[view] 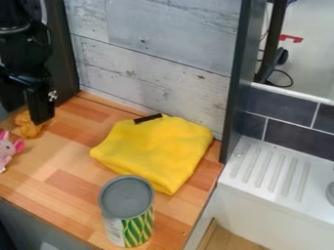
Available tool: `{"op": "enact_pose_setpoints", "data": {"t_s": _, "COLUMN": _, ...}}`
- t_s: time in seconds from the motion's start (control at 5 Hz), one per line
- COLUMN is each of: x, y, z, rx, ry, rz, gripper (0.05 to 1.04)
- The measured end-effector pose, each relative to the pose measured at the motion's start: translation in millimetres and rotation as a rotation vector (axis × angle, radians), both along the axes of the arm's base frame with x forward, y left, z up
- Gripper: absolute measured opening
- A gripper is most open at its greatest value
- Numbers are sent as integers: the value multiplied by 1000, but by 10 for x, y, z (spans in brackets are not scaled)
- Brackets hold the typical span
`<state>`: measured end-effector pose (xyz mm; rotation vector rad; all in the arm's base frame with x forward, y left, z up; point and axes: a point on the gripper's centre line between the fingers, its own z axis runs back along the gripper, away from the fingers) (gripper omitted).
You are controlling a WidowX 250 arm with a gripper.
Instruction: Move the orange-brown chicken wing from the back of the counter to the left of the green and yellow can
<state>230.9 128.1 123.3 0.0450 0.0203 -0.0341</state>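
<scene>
Wooden counter (72, 163), one, bounded by a pale plank wall (150, 73) behind, a dark upright panel (235, 83) at right and a front edge at lower left, with a stretch of wood between the claw (43, 122) and a folded yellow cloth (156, 149), and a grey-lidded can (128, 205) standing near the front right corner. Orange lumpy item (27, 128), one, at the left, just beside the claw's lower end, contact indeterminable, pink plush toy (7, 149) near it; claw, black, hanging at upper left, whether apart or together cannot be told.

The left edge crops the pink toy (8, 149) — the gripper (43, 120) partly hides an orange lump (27, 129).
</scene>
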Motion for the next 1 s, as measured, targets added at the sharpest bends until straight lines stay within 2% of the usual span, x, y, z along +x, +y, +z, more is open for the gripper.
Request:
{"op": "enact_pose_setpoints", "data": {"t_s": 0.2, "x": -14, "y": -4, "z": -59, "rx": -11, "ry": 24, "rz": 3, "gripper": 999}}
{"op": "enact_pose_setpoints", "data": {"t_s": 0.4, "x": 136, "y": 196, "z": -83, "rx": -4, "ry": 10, "rz": 76, "gripper": 999}}
{"op": "enact_pose_setpoints", "data": {"t_s": 0.6, "x": 183, "y": 462, "z": -107, "rx": 22, "ry": -9, "rz": 150, "gripper": 999}}
{"op": "enact_pose_setpoints", "data": {"t_s": 0.8, "x": 272, "y": 625, "z": -257, "rx": 40, "ry": -10, "rz": 208, "gripper": 999}}
{"op": "enact_pose_setpoints", "data": {"t_s": 1.0, "x": 344, "y": 793, "z": -391, "rx": 57, "ry": -38, "rz": 240, "gripper": 999}}
